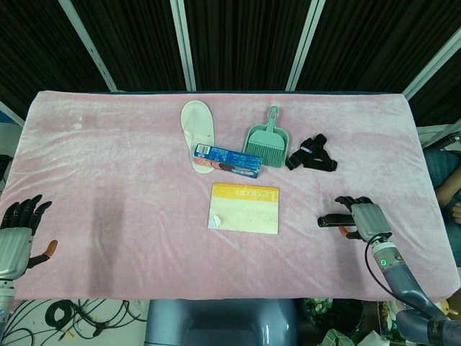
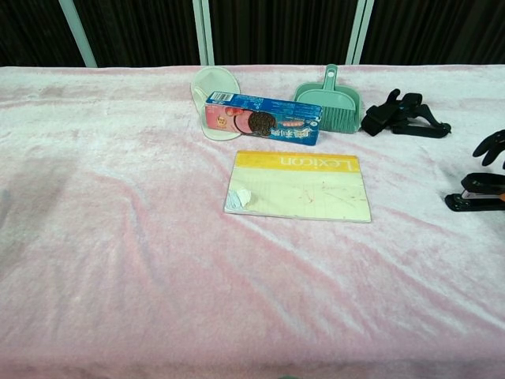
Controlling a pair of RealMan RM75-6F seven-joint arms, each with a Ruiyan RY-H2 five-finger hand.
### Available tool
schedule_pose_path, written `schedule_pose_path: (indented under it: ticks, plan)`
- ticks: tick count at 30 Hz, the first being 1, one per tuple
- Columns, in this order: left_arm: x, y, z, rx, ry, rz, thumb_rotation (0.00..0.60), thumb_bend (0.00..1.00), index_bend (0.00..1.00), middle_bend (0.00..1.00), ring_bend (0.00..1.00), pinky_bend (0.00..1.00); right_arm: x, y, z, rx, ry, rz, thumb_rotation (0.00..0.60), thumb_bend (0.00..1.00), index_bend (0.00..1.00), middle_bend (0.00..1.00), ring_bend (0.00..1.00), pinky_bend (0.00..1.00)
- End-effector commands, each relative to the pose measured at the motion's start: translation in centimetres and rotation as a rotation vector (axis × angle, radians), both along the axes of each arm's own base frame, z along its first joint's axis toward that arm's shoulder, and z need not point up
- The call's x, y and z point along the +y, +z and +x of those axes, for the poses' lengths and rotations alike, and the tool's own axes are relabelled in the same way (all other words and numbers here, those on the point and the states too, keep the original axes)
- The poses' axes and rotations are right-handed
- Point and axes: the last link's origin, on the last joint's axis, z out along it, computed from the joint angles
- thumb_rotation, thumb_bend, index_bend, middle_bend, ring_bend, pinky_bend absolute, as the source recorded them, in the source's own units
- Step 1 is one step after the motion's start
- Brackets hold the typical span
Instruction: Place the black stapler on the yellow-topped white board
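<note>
Black stapler [image 1: 330, 220] lies flat on the pink cloth [image 1: 115, 166] near the table's right edge, its nose turned toward the yellow-topped white board [image 1: 244, 208], which rests well apart from it at the middle of the table. My right hand [image 1: 364, 216] sits directly over the stapler's rear end, fingers [image 1: 351, 201] curled down above it; from the head view I cannot tell whether they actually touch or grip it, and the chest view shows only dark fingertips [image 2: 491, 147] just above the stapler [image 2: 476, 192] at the frame's edge. The stapler itself appears to rest on the cloth, not lifted.

My left hand [image 1: 16, 236] hangs at the near left corner, above the cloth, fingers spread and holding nothing.

The board carries a yellow band along its far edge and a small white scrap [image 1: 215, 220] at its near left corner. Just beyond it lies a blue biscuit box [image 1: 227, 160], with a white slipper [image 1: 197, 127] touching the box's left end and a green dustpan brush [image 1: 267, 139] close at its right. A black strap clip [image 1: 311, 154] lies to the right of the dustpan brush, between it and my right hand, apart from both.
</note>
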Motion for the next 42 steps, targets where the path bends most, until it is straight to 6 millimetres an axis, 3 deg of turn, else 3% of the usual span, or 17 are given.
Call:
schedule_pose_path:
  ticks: [1, 9, 17, 28, 33, 42]
  plan:
    - [0.0, 0.0, 0.0, 0.0, -0.001, 0.0, 0.6, 0.32, 0.11, 0.02, 0.0, 0.0, 0.1, -0.3, -0.1, -0.004, 0.0, 0.008, 0.6, 0.23, 0.3, 0.3, 0.32, 0.21]
    - [0.0, -0.1, 0.0, 0.001, 0.004, -0.001, 0.6, 0.32, 0.11, 0.02, 0.0, 0.0, 0.0, -0.9, 0.0, -0.019, 0.015, 0.012, 0.6, 0.24, 0.4, 0.38, 0.39, 0.28]
    - [0.0, -0.1, 0.0, -0.004, 0.011, -0.003, 0.6, 0.32, 0.11, 0.02, 0.0, 0.0, -0.3, -0.7, -0.2, -0.029, 0.03, -0.023, 0.6, 0.32, 0.5, 0.46, 0.45, 0.35]
    - [0.0, -0.2, 0.0, -0.009, 0.022, -0.008, 0.6, 0.32, 0.12, 0.02, 0.0, 0.0, -0.5, -0.3, 0.9, -0.051, 0.097, -0.037, 0.6, 0.37, 0.52, 0.48, 0.47, 0.37]
    - [0.0, -0.2, 0.1, -0.012, 0.023, -0.006, 0.6, 0.32, 0.12, 0.02, 0.0, 0.0, -1.3, 0.0, 3.1, -0.066, 0.148, -0.042, 0.6, 0.37, 0.52, 0.48, 0.47, 0.37]
    - [0.0, 0.0, 0.1, -0.011, 0.02, -0.004, 0.6, 0.32, 0.12, 0.02, 0.0, 0.0, -3.5, -0.5, 11.7, -0.165, 0.193, 0.052, 0.6, 0.37, 0.53, 0.49, 0.48, 0.37]
